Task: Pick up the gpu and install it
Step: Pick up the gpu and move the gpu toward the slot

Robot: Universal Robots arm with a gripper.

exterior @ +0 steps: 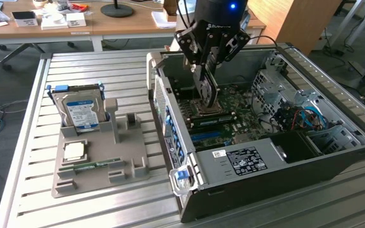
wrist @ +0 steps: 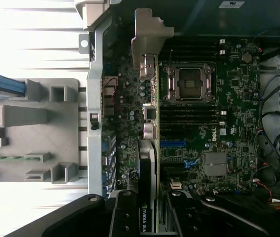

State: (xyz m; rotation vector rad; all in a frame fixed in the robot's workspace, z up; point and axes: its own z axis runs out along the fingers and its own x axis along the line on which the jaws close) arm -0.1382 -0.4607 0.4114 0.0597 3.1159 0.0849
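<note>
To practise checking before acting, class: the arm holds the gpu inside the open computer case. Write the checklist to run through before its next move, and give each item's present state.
1. gripper shut on the gpu: ok.
2. computer case open, motherboard exposed: ok.
3. gpu inside the case, over the motherboard near the CPU socket: ok.
4. gpu edge lined up with the blue slot: not ok.
5. gpu seated in a slot: not ok, it hangs from the gripper.
6. Loose cables apart from the gpu: ok.
</note>
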